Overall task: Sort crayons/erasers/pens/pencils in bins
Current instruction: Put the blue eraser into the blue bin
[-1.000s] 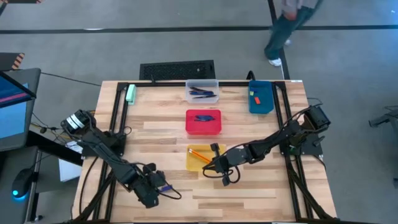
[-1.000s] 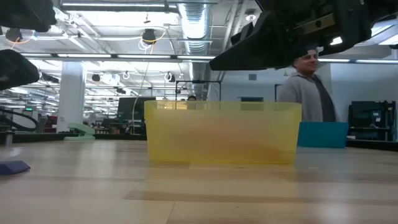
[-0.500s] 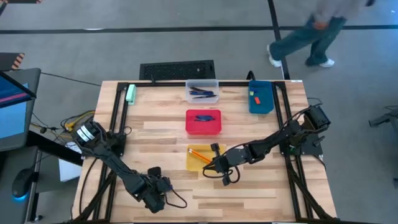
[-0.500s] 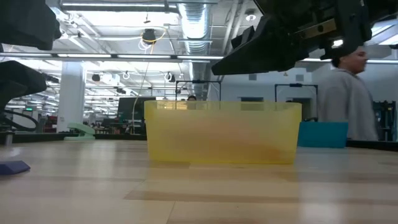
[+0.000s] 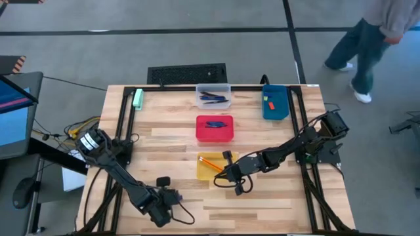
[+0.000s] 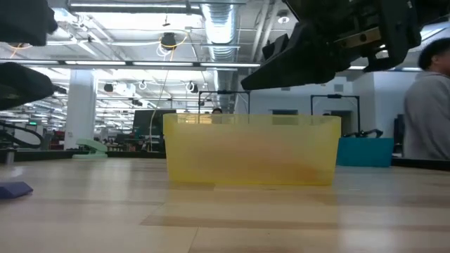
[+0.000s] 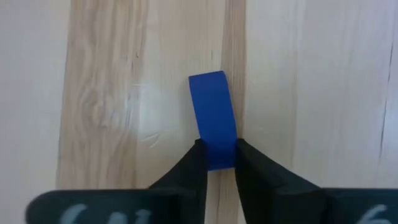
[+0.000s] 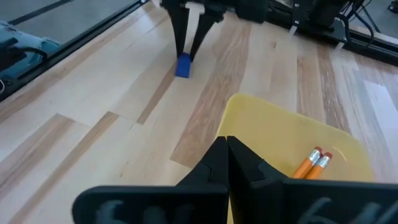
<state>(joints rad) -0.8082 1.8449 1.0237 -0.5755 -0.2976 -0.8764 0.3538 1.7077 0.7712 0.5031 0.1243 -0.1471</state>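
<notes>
Could lose the eraser [image 7: 213, 118] on the lift: pinched only at its near end, likely to pivot or slip back onto the counter [image 5: 262, 203]. Left gripper [image 7: 216, 154] low at the near left of the counter, fingers closed on that short blue block, apparently flat on the wood. Right gripper [image 8: 227, 151] hovering at the yellow bin [image 5: 214, 167] holding two pencils [image 8: 313, 163], fingers pressed together, empty.

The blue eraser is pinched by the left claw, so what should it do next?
Probably lift it straight up. The left claw is shut on the eraser, which lies on the table, and the red bin with blue crayons is farther off.
</notes>
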